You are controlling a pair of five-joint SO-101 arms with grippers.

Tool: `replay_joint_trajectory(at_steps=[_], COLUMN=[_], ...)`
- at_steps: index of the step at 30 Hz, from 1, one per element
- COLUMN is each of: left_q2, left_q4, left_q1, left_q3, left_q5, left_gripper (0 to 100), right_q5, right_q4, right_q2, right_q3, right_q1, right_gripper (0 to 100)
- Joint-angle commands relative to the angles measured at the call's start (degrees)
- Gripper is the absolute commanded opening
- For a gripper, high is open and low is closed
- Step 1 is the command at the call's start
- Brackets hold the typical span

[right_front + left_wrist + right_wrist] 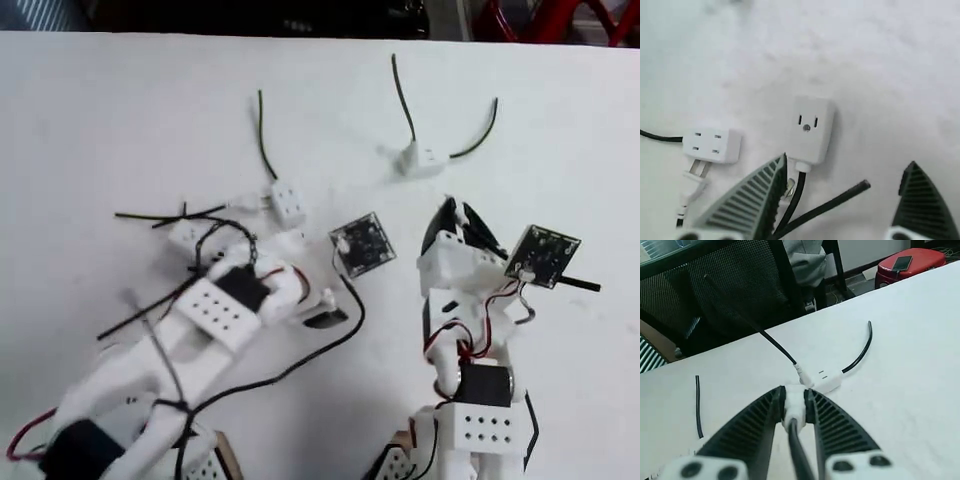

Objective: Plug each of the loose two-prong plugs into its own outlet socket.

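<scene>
Evidently insertion is in hand: the right gripper (pixel 795 391) pinches a white two-prong plug (pixel 794 412) near the white outlet block (pixel 827 381) on the white bench (pixel 900 365). Next, prongs must meet slots squarely. The left gripper (pixel 847 162) hangs spread.

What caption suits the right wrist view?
Right gripper shut on a white plug, facing a two-slot socket on the table.

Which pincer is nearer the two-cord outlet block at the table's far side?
Right. The right pincer, shut on a plug, sits just short of the outlet block; the left pincer hangs open over two other sockets.
</scene>
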Motion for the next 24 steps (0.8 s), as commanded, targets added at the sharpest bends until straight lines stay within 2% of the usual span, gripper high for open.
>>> replay_joint_trajectory(at_steps=[1, 8, 16, 24], left_q2=[10.68, 24.22, 32.04, 32.84], left_q4=[-4.04, -4.13, -3.78, -1.58], left_q1=[0.66, 0.66, 0.57, 0.84], left_q3=[-7.21, -16.44, -22.86, -23.38], left_q5=[1.58, 1.58, 1.14, 1.05], left_gripper=[35, 35, 20, 11], right_q5=[-0.44, -0.18, -0.18, -0.18], right_q4=[-1.45, -1.45, -1.45, -1.36], right_q2=[-0.66, -0.66, -0.66, -0.66], right_q3=[-0.44, -0.44, -0.44, -0.44], right_q1=[0.31, 0.22, 0.22, 0.31], right_gripper=[1.6, 1.6, 1.6, 1.6])
